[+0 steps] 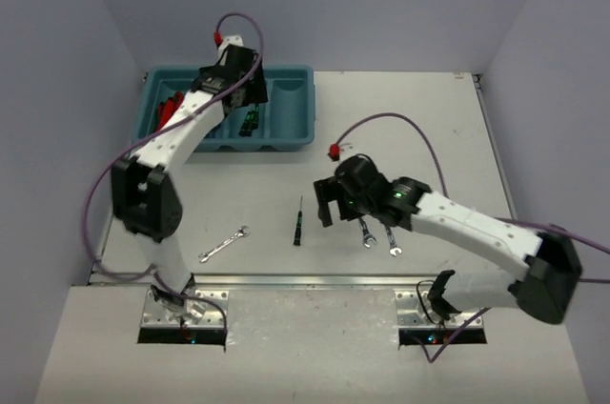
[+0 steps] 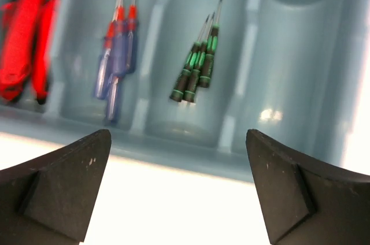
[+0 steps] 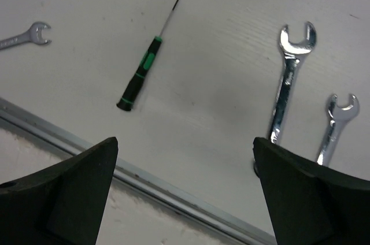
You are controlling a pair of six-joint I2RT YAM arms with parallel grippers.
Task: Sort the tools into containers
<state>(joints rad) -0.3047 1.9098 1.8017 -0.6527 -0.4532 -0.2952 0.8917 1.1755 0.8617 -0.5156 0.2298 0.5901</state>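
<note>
The left tool (image 2: 176, 161) hangs wide open and empty over the teal tray (image 1: 297, 72), green screwdrivers (image 2: 196, 69) lying in its third compartment (image 2: 188, 123), while on the surface (image 1: 429, 137) a lone wrench (image 1: 223, 244) and one black-green screwdriver (image 3: 141, 74) lie beside the wide-open, empty right tool (image 3: 185, 158), two wrenches (image 3: 287, 92) beyond it, so the next move likely calls for a descent onto that thin handle

L gripper (image 2: 179, 196) wide apart by tray (image 2: 173, 153): pliers (image 2: 26, 37), red/blue drivers (image 2: 115, 54), blk/grn drivers (image 2: 196, 69), separate slots.
</note>
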